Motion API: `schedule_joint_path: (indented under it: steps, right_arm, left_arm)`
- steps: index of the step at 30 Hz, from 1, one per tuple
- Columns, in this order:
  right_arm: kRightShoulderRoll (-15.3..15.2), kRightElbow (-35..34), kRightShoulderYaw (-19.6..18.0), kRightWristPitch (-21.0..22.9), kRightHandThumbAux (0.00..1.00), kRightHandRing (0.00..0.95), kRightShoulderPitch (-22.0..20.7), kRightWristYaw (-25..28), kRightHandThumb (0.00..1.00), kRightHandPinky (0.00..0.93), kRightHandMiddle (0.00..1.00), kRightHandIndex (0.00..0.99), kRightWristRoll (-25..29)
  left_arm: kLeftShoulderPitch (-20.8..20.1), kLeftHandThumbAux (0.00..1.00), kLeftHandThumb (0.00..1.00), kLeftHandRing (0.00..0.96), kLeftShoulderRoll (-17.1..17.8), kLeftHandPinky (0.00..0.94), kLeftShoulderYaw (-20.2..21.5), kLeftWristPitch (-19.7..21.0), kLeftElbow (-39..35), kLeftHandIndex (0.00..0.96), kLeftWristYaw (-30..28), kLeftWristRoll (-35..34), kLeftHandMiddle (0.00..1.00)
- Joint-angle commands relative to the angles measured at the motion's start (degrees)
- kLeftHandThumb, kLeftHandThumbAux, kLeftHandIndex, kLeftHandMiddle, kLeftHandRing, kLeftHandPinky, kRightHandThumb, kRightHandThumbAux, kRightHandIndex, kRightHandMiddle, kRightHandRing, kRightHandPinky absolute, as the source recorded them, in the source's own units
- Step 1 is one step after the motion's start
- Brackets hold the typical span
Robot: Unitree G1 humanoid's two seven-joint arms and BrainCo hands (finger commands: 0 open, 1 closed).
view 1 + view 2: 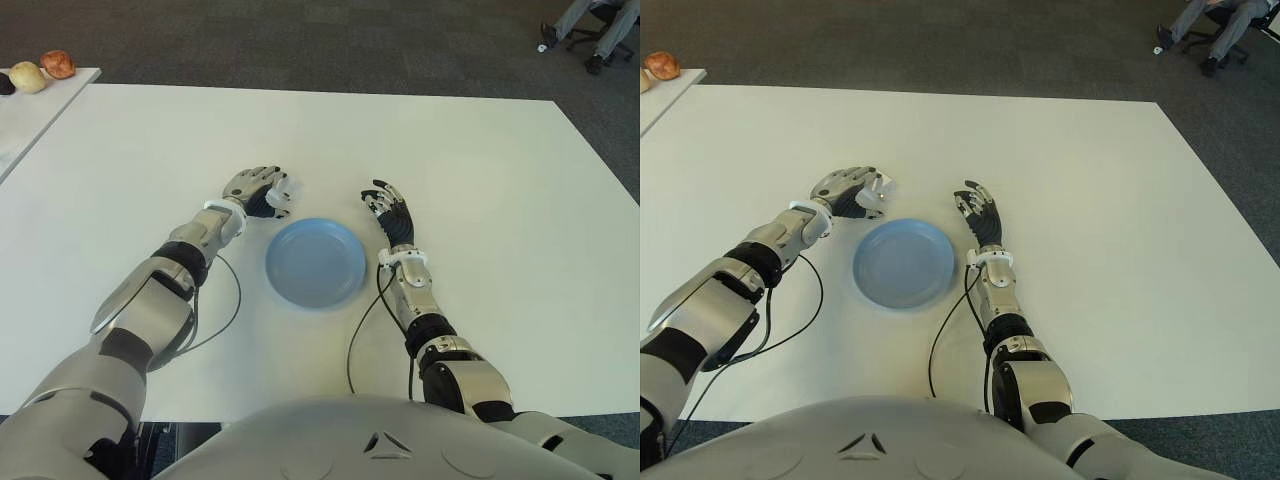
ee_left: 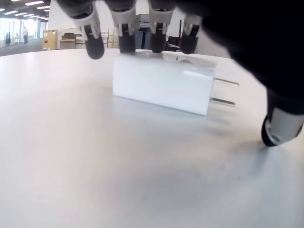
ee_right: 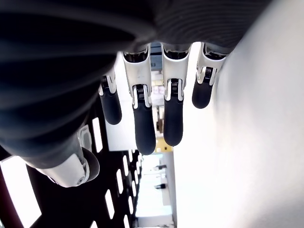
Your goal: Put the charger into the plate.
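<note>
**Left hand arched over the charger, plate just beside it**

The left hand [image 1: 258, 190] sits palm-down on the white table [image 1: 480, 200], its fingers curved over a white charger [image 2: 161, 85]. In the left wrist view the charger lies flat on the tabletop under the hand, its two metal prongs pointing out sideways toward the thumb. Four dark fingertips [image 2: 95, 47] come down at or just behind the charger's far top edge, while the thumb tip stands apart from the prong end with a gap between them. The grip is not closed: the hand cups the charger loosely and the charger's weight is on the table.

The blue plate [image 1: 316, 262] lies just beside the left hand, on its inner side and a little nearer the robot's body, holding nothing.

The right hand [image 1: 390, 212] shows on the other side of the plate, near its rim, with fingers extended and relaxed, grasping nothing.
</note>
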Motion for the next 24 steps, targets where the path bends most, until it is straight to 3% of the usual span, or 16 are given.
schedule_joint_path:
  steps: [1, 24]
  right_arm:
    - [0.04, 1.98, -0.02, 3.38, 0.651, 0.303, 3.14, 0.24, 0.000, 0.164, 0.381, 0.201, 0.36]
    - [-0.38, 2.22, -0.03, 2.83, 0.639, 0.305, 3.09, 0.47, 0.000, 0.161, 0.387, 0.214, 0.14]
  left_arm:
    - [3.18, 0.446, 0.000, 0.000, 0.45, 0.004, -2.94, 1.07, 1.63, 0.000, -4.84, 2.27, 0.000]
    - [4.04, 0.483, 0.000, 0.000, 6.87, 0.000, -11.47, 1.57, -3.24, 0.000, -2.47, 9.70, 0.005]
